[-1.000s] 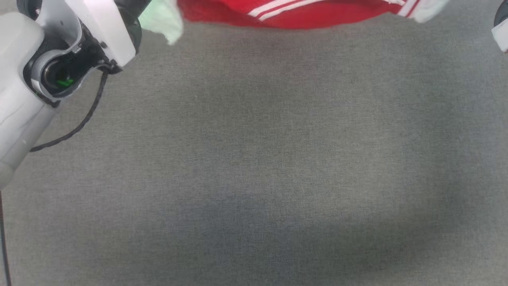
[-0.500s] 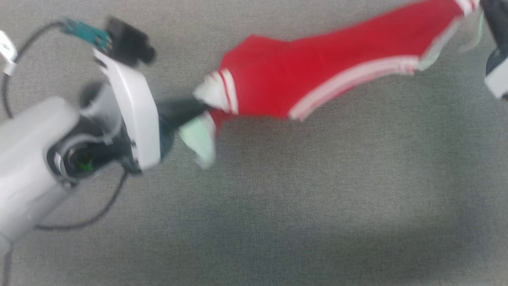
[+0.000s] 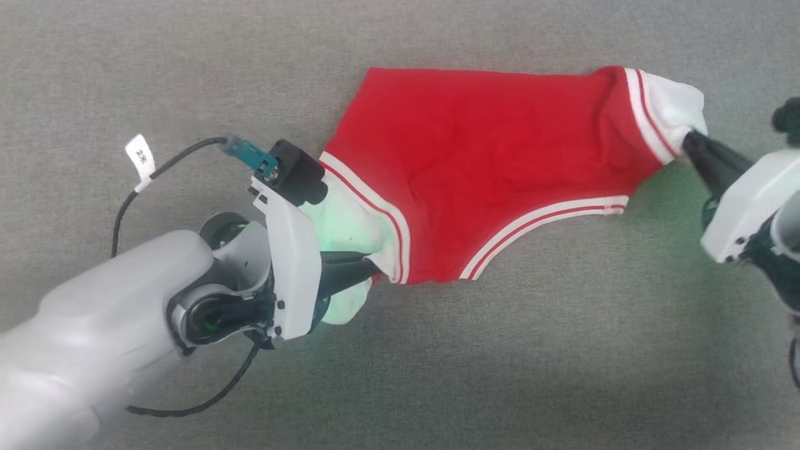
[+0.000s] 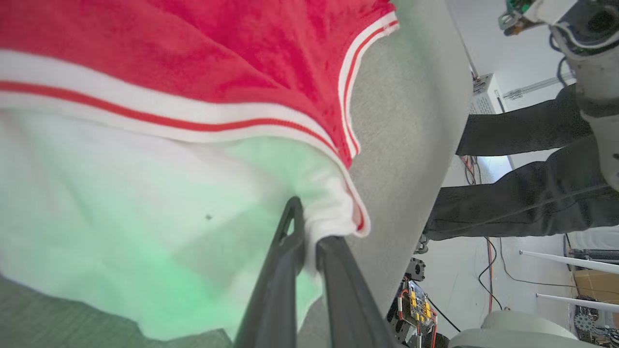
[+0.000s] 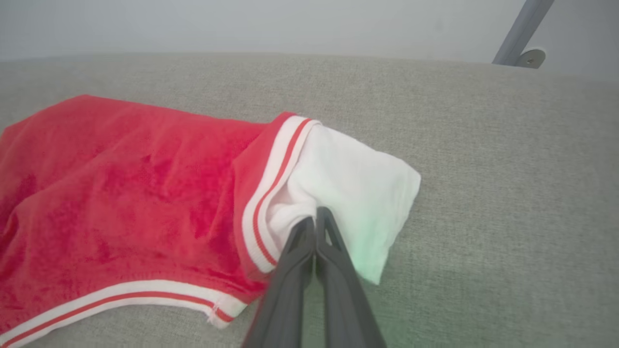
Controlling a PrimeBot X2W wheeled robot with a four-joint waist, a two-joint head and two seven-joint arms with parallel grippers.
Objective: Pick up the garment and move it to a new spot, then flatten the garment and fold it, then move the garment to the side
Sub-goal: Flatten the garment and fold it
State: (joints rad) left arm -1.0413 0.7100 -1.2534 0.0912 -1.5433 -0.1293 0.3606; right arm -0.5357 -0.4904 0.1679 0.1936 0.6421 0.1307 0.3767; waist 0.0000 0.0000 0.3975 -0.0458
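The red garment (image 3: 494,162) lies spread on the grey cloth surface, with white striped trim and a white panel at each end. My left gripper (image 3: 374,270) is shut on the white panel at the garment's left end (image 4: 159,193), fingers (image 4: 290,241) pinching the fabric edge. My right gripper (image 3: 689,139) is shut on the white panel at the right end (image 5: 348,179), its fingers (image 5: 314,232) closed together on the cloth. The garment (image 5: 121,183) stretches between the two grippers and rests on the surface.
The grey fabric-covered table (image 3: 500,362) extends all around the garment. A black cable with a white tag (image 3: 142,159) loops beside my left arm. In the left wrist view a person's dark trouser legs (image 4: 522,193) and equipment stand beyond the table edge.
My arms have moved and lowered, bringing the garment fully into the head camera's view. The garment, blurred and slanted before, now lies spread flat between both shut grippers.
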